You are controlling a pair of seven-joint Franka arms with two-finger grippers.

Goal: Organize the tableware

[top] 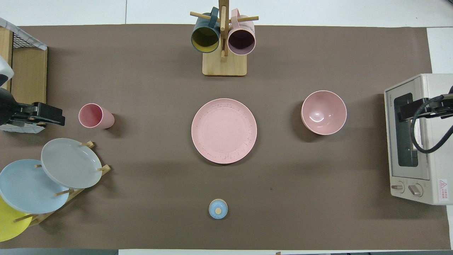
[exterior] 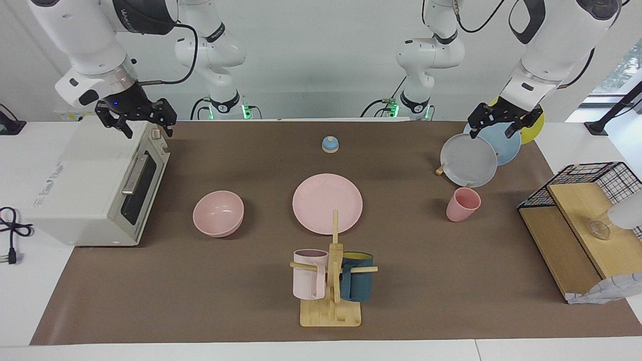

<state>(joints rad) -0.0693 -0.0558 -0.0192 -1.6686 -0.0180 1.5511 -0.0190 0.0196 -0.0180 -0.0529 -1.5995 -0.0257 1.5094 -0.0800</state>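
**Entry: pale pink set, three pieces, none in hand.**

- Plate (exterior: 327, 203), one. It lay flat at the middle of the table, between the two arms' ends.
- Bowl (exterior: 218, 213), one. It stood upright toward the right arm's end, beside the plate and well apart from it, and near the front of the toaster oven (exterior: 95, 185).
- Cup (exterior: 463, 204), one. It stood upright toward the left arm's end, just beside the grey plate (exterior: 469, 159) in the plate rack and farther from the robots than that plate.

**Effectors.**

- Right gripper (exterior: 142, 120): fingers spread, empty, raised over the top edge of the toaster oven. The bowl lay down and toward the table's middle from it, and was the nearest pink piece to this arm.
- Left gripper (exterior: 494, 120): fingers spread, empty, raised beside the racked plates. The cup lay below it and was this arm's nearest piece.
- Neither round piece offered a long axis; the cup's ran along its taper, upright (any grasp could probably come straight down).

**Other stock, counted.**

- Racked plates, three: grey, blue (exterior: 504, 143) and yellow (exterior: 532, 126).
- Mugs on the wooden tree (exterior: 332, 301), two: pink (exterior: 309, 275) and dark teal (exterior: 357, 283).
- Small blue knobbed piece (exterior: 330, 144), one.
- Wire-and-wood shelf (exterior: 577, 220), one.
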